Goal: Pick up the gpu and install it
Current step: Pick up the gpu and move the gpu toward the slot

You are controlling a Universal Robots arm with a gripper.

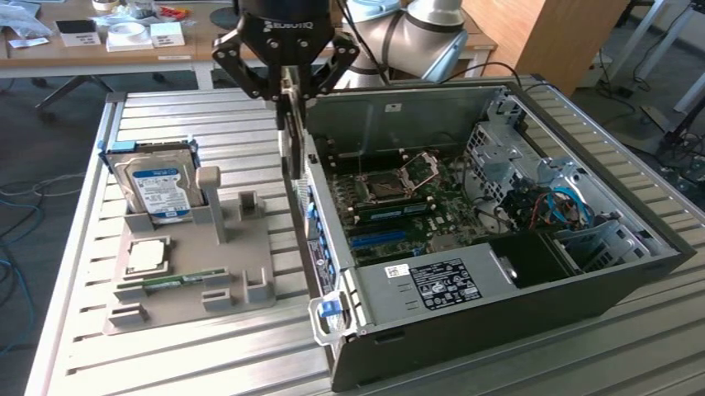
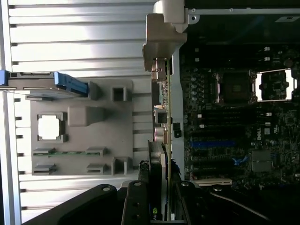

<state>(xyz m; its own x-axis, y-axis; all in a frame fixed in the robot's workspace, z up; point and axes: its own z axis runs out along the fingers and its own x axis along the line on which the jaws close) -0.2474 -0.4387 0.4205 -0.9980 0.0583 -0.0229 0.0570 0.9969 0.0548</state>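
Obs.: end effector is closed onto the gpu, pinching the card by its upper edge so it hangs upright and edge-on, clear of the surface.

Position: the card is over the open computer case, at the wall on the exterior view's left, between the grey parts holder and the motherboard. Not seated in any slot.

Wrist view: the gpu runs straight out from between the fingers, metal bracket at the far end, and the card's plane looks parallel to the case wall.

Reading: the edge-on vertical hold probably keeps the connector edge pointing down toward the board's blue slots.

The hard drive, processor and memory stick sit in the holder, untouched.
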